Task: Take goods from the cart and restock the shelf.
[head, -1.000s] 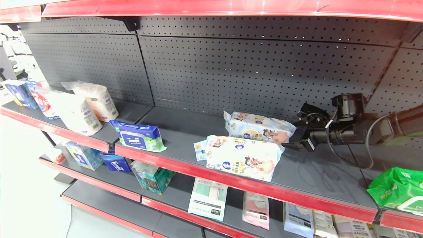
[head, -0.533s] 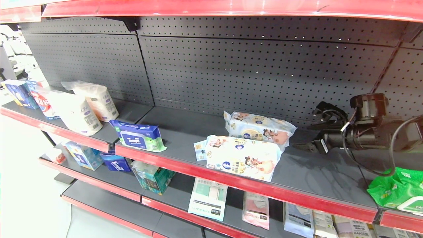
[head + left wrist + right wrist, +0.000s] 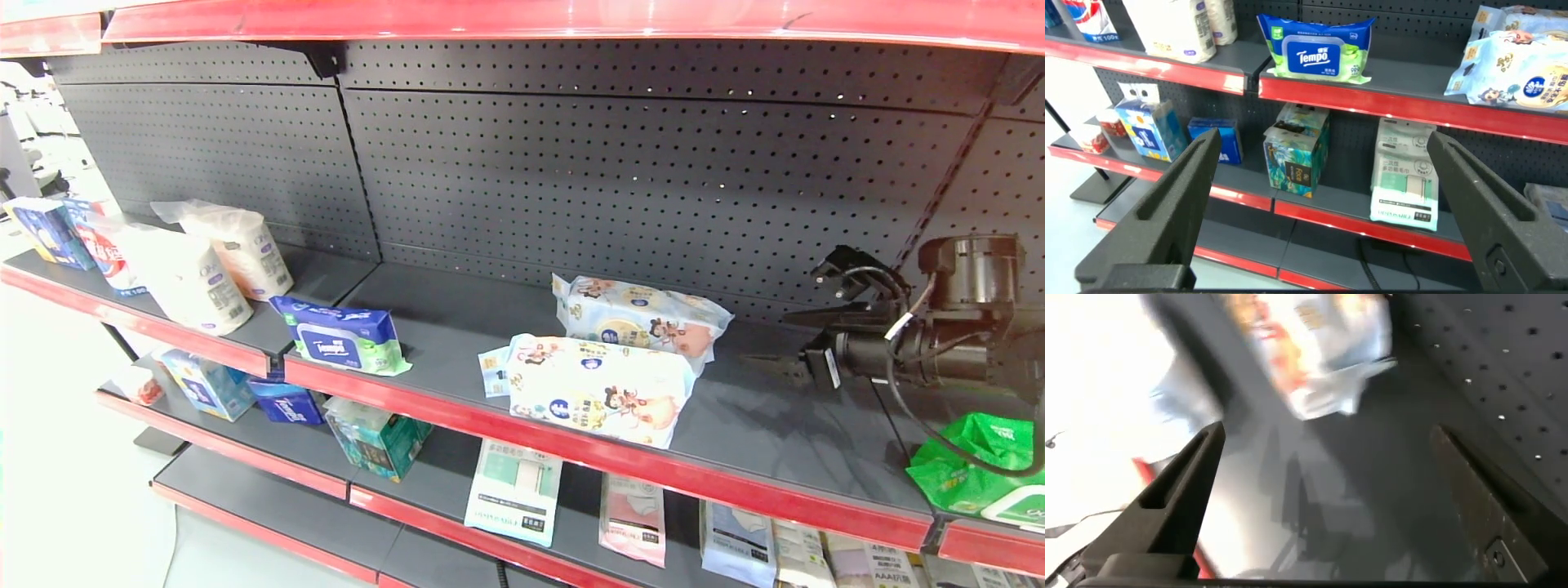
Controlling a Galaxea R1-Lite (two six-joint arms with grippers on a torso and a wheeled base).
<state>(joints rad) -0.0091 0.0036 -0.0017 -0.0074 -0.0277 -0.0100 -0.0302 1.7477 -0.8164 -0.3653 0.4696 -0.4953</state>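
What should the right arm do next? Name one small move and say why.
Probably draw the right gripper back off the shelf to fetch more goods: it is open and empty, and the rear pack and front pack already lie there, apart from it.

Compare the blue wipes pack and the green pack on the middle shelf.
The blue wipes pack lies left of the cartoon-print packs; the green pack lies far right, beyond the right claw. The blue wipes pack looks smooth and flat, the green pack crumpled. Both are soft packs near the shelf front edge.

Green pack (image 3: pixel 947 487) partly off-frame
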